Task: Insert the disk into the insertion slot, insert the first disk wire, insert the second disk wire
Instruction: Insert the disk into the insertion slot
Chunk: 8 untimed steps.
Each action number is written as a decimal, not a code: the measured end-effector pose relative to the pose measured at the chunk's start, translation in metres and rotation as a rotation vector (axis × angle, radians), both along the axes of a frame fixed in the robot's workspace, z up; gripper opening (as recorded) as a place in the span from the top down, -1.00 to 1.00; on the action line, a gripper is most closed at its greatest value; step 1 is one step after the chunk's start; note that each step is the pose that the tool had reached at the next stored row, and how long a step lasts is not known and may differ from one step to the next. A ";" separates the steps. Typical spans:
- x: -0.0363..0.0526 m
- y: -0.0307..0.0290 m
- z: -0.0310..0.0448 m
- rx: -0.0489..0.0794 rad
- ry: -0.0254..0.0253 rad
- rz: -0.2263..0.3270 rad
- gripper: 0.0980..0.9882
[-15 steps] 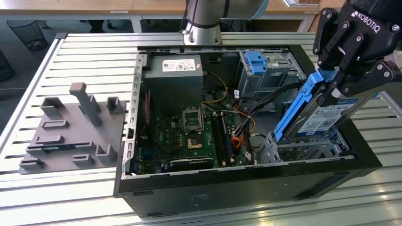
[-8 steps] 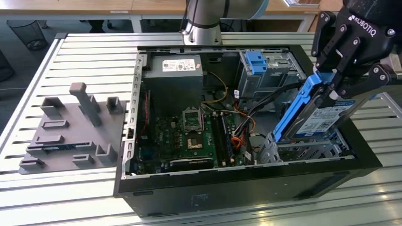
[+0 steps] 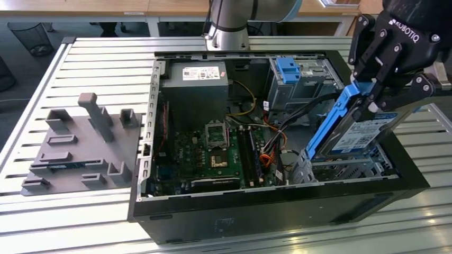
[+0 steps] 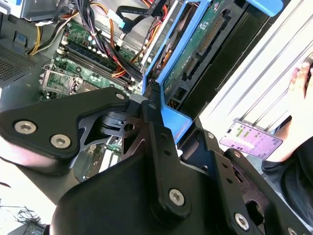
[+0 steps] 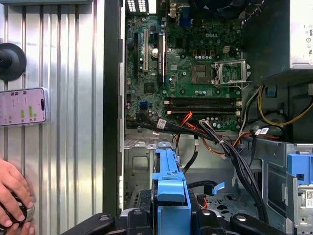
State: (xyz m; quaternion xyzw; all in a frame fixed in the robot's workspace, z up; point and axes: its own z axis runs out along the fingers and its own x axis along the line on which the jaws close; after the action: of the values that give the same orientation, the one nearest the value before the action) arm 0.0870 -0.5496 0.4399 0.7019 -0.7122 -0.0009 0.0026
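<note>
The pincer (image 3: 373,101) pinches the upper end of the disk (image 3: 356,132) by its blue carrier. The disk hangs steeply tilted (label side toward the exterior camera). Its long axis slants from the pincer down to its lower end, at the top of the insertion slot (image 3: 350,170) inside the open computer case (image 3: 282,211).

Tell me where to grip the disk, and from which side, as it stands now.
Grip the disk at its upper end, across the blue carrier, coming from above, as the gripper does now. It stands tilted with its lower end at the insertion slot, so the upper end looks like the free part, and the carrier's straight rails offer flat sides.
</note>
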 end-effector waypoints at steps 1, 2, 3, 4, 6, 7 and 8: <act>0.0000 0.0000 -0.0003 0.000 0.0000 0.000 0.39; 0.0000 0.0001 -0.0006 0.000 0.0001 0.000 0.39; 0.0000 0.0001 -0.0010 0.000 0.0001 0.000 0.39; 0.0000 0.0001 -0.0015 0.000 0.0001 0.000 0.39; 0.0000 0.0001 -0.0027 0.000 0.0000 0.000 0.39; 0.0000 0.0001 -0.0035 0.000 0.0000 0.000 0.39; 0.0000 0.0001 -0.0042 0.000 0.0000 0.000 0.39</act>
State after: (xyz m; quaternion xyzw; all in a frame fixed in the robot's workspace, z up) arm 0.0870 -0.5495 0.4357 0.7019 -0.7122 -0.0008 0.0027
